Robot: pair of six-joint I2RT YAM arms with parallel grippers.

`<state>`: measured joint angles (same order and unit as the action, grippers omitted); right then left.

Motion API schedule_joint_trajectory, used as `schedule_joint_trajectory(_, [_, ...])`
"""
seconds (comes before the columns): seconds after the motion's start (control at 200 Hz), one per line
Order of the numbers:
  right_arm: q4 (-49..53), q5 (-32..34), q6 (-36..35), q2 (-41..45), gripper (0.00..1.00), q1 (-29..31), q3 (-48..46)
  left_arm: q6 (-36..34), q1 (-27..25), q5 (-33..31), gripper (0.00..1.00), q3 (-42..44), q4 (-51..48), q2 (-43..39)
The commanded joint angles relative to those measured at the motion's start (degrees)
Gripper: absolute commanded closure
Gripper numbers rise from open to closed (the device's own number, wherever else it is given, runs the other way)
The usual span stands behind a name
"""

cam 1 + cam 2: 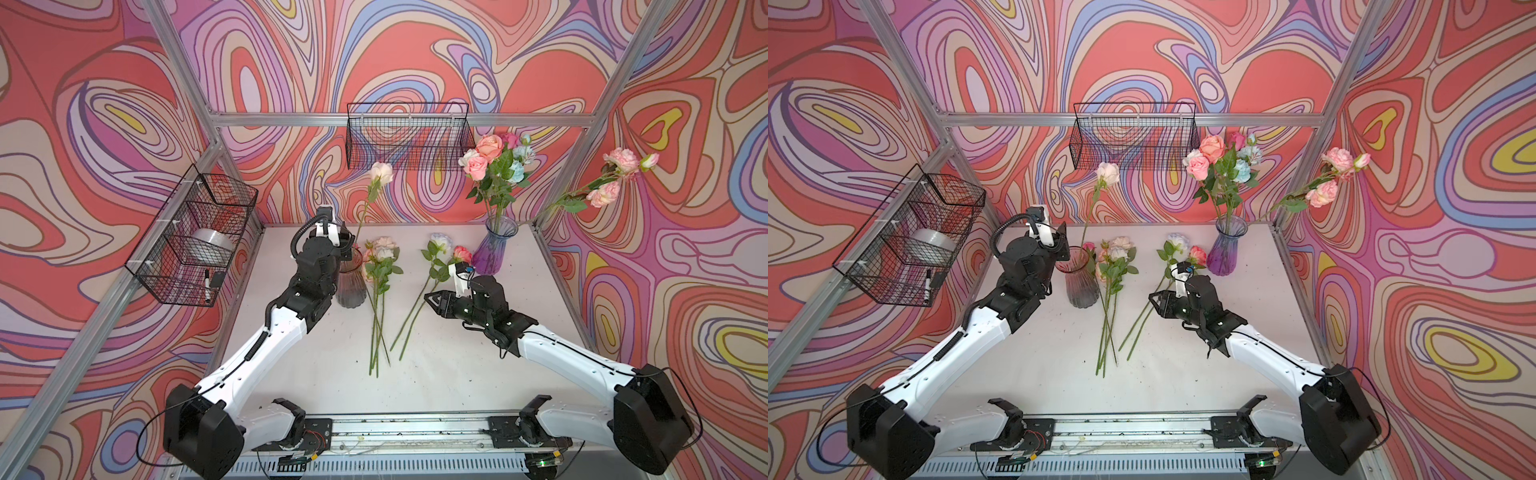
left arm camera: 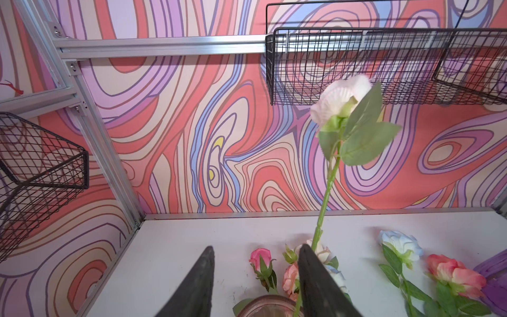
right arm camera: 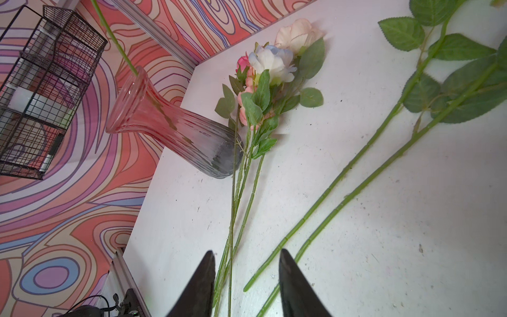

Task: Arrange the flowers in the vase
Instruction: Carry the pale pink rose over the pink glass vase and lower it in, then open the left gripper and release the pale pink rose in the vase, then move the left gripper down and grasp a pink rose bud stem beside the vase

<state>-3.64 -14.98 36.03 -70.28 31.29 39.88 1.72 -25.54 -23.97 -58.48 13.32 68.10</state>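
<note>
Your left gripper [image 2: 257, 247] is spread wide above the pink vase [image 1: 351, 291] and is pinching nothing. A white rose [image 1: 381, 172] stands in that vase, its stem close by one finger. Your right gripper [image 3: 246, 251] is spread too, empty, well above the table [image 1: 436, 374]. Loose flowers [image 1: 380, 266] lie on the table between the two vases. More roses [image 1: 488, 147] stand in the purple vase [image 1: 494, 249] at the back

Parted fingers [image 2: 201, 280] at pink vase [image 2: 263, 305] rim, cream rose [image 2: 340, 101] upright beside one finger, loose roses [image 2: 455, 274] on white table [image 2: 178, 247].
</note>
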Motion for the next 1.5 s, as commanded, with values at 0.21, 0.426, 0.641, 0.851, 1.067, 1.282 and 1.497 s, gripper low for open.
schedule_joint_trajectory(0.21, [0.69, 0.04, -1.06, -0.78, 0.61, 0.35, 2.16, 8.04, 0.05, 3.74, 0.52, 1.83, -11.78, -6.89])
schedule_joint_trajectory(0.426, [-0.15, 4.18, 0.25, -2.35, 0.62, 0.37, 0.00, 16.88, -6.46, 2.51, 0.59, 0.71, -32.99, -9.93])
schedule_joint_trajectory(0.641, [-1.99, 4.83, 1.96, -4.33, 0.62, 0.40, -0.60, 24.59, -19.10, -3.58, 0.60, 2.67, -42.97, -3.77])
schedule_joint_trajectory(0.851, [-2.07, 5.58, 2.45, -4.62, 0.64, 0.35, -1.30, 30.13, -19.45, 3.03, 0.63, 5.73, -37.92, 8.56])
schedule_joint_trajectory(1.067, [-1.99, 5.83, 2.82, -3.86, 0.64, 0.38, -3.06, 34.12, -19.37, 3.87, 0.63, 1.16, -36.23, 22.40])
schedule_joint_trajectory(1.282, [-1.31, 6.16, 2.26, -2.65, 0.65, 0.42, -3.96, 36.32, -18.93, 1.83, 0.63, -2.09, -36.99, 31.24])
schedule_joint_trajectory(1.497, [-0.69, 6.35, 1.66, -1.97, 0.65, 0.35, -4.08, 37.02, -17.88, 3.84, 0.79, -1.11, -35.18, 32.74])
